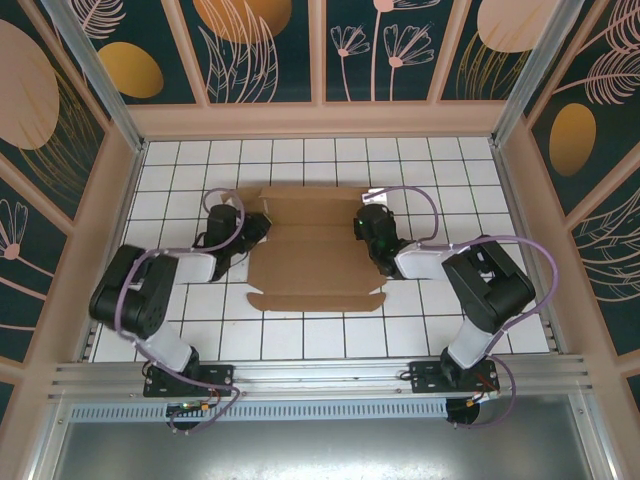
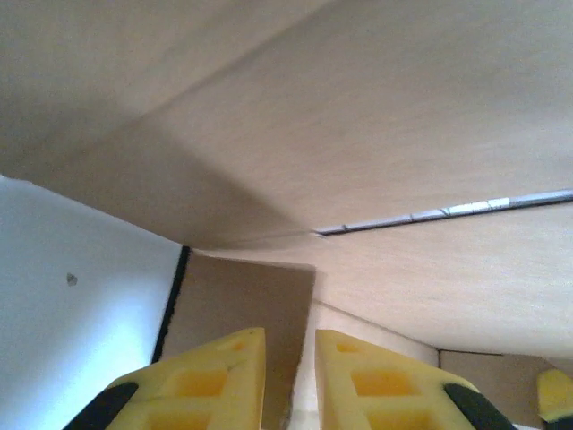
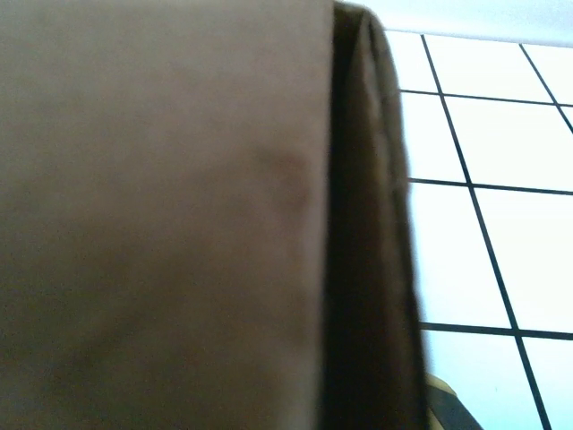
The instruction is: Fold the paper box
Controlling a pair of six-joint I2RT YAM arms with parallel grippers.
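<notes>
One camera looks down from above; both wrist cameras sit close against the paper box (image 1: 315,255).

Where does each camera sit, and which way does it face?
Top external: above and behind the arms, looking down on the tiled table; both arms, left gripper and right gripper at the paper box.
Left wrist: on the left arm, close against the box; yellow fingers below.
Right wrist: on the right arm, close against the box and tiles.
Shared: all see the box.
</notes>
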